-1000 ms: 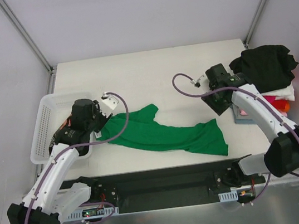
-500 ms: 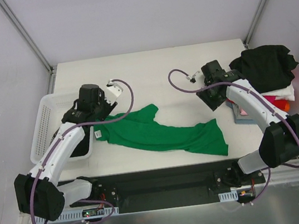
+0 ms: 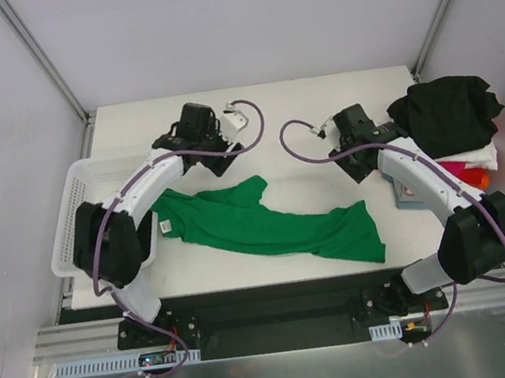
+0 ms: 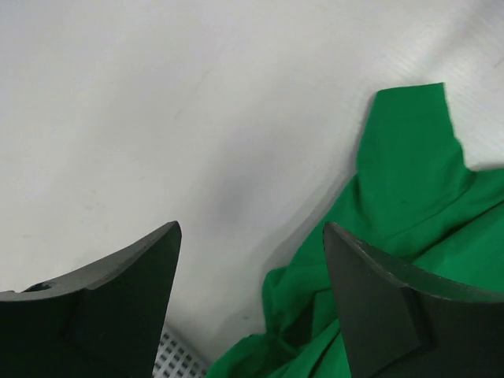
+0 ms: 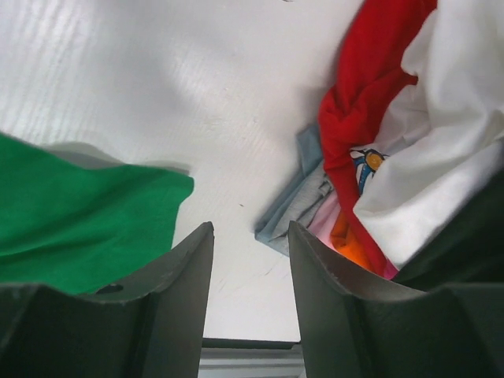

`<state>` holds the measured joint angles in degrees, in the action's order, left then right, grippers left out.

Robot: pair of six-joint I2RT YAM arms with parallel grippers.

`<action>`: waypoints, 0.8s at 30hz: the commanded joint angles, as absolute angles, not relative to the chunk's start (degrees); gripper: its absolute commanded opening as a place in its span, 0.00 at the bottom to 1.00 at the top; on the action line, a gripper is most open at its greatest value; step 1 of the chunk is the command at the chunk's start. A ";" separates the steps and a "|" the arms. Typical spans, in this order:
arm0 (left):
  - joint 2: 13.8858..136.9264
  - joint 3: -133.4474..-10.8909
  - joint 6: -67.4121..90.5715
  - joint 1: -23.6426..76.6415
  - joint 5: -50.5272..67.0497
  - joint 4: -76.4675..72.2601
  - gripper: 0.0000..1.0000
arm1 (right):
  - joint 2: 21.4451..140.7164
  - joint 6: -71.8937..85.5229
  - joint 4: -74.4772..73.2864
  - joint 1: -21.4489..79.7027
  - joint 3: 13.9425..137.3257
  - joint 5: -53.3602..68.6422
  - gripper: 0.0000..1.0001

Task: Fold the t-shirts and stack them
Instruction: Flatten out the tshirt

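Top external view showed the green t-shirt lying crumpled and unfolded across the near middle of the table. Its collar end was just beside the white mesh basket at the left, and its hem reached toward the near right. The remaining t-shirts sat heaped at the far right edge, a black t-shirt bunched on top of white, red and pink cloth. None of the heap looked folded, so the stacking seemed barely begun.

Left wrist view showed the left gripper released, jaws spread with bare table and some green cloth showing between them. It hung just beyond the far side of the green sleeve, probably so it could come down on that edge and pull the cloth flat.

Right wrist view showed the right gripper likewise unclenched and grasping nothing. It hung over bare table between the green hem on its left and the red cloth of the heap on its right. From there it could likely reach either.
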<state>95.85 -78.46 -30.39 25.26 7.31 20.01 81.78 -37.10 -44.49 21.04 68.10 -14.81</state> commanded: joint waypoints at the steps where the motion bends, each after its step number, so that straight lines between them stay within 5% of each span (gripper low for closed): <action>1: 101.59 -83.31 -26.28 27.16 12.56 22.15 0.74 | 80.60 -36.74 -41.49 19.95 66.45 -21.70 0.46; 24: 115.40 -88.15 -25.40 34.72 11.95 23.64 0.80 | 80.42 -37.09 -41.31 15.65 63.98 -21.71 0.43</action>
